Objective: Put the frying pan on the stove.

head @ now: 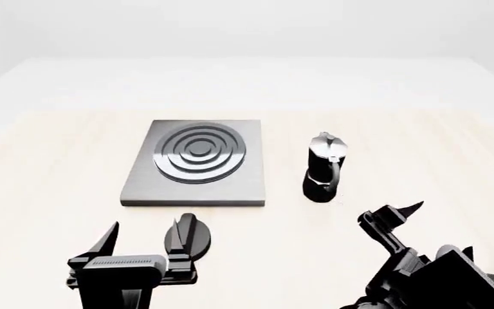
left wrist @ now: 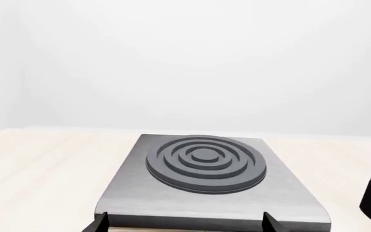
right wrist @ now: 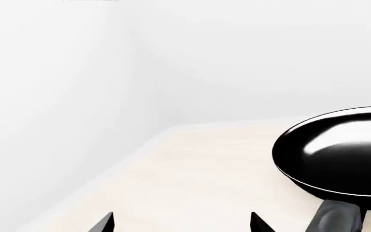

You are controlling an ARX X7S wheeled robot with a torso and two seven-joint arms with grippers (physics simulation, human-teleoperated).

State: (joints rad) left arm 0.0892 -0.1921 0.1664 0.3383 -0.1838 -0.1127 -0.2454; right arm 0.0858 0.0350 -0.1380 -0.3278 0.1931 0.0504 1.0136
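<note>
Both pincers, left (head: 144, 239) and right (head: 390, 217), gape wide and empty above the counter (head: 49, 167), frying pan (right wrist: 343, 154) apart from stove (head: 197, 164).

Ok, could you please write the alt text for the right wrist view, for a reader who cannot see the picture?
A glossy black round frying pan rests on a pale wooden table, its black handle pointing toward the camera. The two dark fingertips of the right gripper stand apart and empty beside the handle, not touching it. Behind is a plain white wall.
</note>
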